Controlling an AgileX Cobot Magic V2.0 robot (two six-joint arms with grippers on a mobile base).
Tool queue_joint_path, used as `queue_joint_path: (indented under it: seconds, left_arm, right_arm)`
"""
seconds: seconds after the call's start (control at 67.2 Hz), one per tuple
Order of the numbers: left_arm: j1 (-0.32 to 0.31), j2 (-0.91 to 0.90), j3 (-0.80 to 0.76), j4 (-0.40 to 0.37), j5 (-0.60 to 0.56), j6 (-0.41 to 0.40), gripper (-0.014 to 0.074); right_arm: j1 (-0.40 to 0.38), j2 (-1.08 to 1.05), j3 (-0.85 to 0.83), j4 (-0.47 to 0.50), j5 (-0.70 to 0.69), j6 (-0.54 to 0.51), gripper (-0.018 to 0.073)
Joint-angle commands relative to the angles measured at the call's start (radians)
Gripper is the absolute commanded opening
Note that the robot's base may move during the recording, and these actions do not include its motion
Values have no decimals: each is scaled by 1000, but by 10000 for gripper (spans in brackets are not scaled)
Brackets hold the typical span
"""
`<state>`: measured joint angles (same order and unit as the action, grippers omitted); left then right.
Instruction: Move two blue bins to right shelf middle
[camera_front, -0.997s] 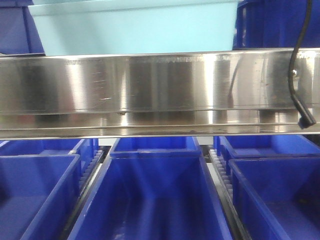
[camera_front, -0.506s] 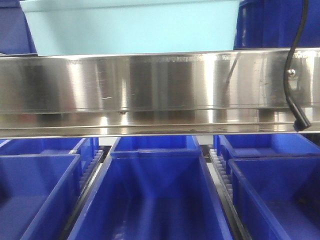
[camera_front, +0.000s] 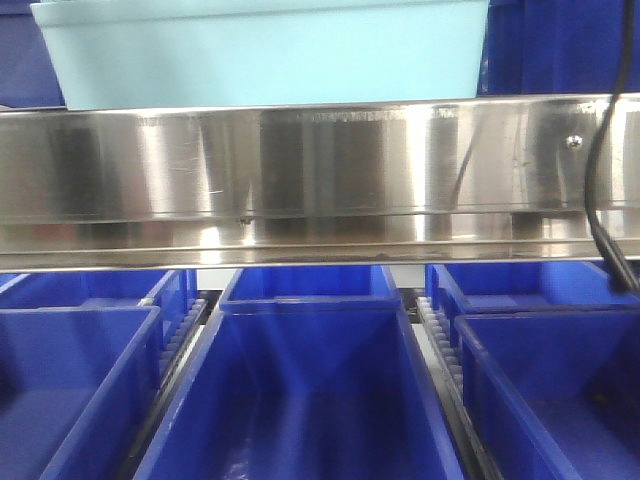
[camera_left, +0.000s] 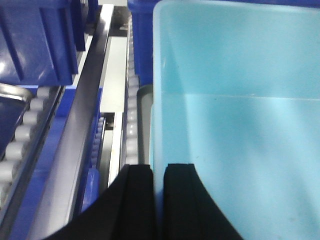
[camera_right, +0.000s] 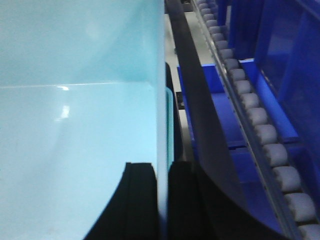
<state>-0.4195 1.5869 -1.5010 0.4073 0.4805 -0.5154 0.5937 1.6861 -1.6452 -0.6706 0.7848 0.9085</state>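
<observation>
As the front camera looks across it, the steel shelf rail (camera_front: 320, 180) fills the widest band of the view, running edge to edge and reflecting bright streaks. Above it we see the light blue bin (camera_front: 260, 55), its long side facing us and its lower edge hidden behind the rail. We cannot quite tell whether it rests on the shelf or hangs just over it. Neighbouring dark bins (camera_front: 560, 45) flank it at the same level. Below the rail stand three dark blue bins (camera_front: 300, 400) side by side, open tops up, with narrow toothed dividers between them.

From the wrist cameras we look down into the light blue bin, and its pale floor and walls take up most of each picture. Roller tracks (camera_right: 257, 120) run alongside it, grey cylinders in a row, with dark blue plastic beyond.

The left end effector (camera_left: 158, 172) has its two black fingers pinched on the bin's left wall, one inside and one outside, with only the thin wall between them. The right end effector (camera_right: 162, 170) grips the opposite wall the same way, clamped tight onto the rim.

A black cable (camera_front: 600, 180) hangs down across the rail's right end, beside a small screw (camera_front: 574, 142).
</observation>
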Motion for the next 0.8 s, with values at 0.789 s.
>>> queue_joint_path:
  seconds: [0.789]
  left_arm:
    - [2, -94, 185, 59, -233, -38, -111]
  right_arm:
    - [-4, -62, 194, -208, -236, 156, -165]
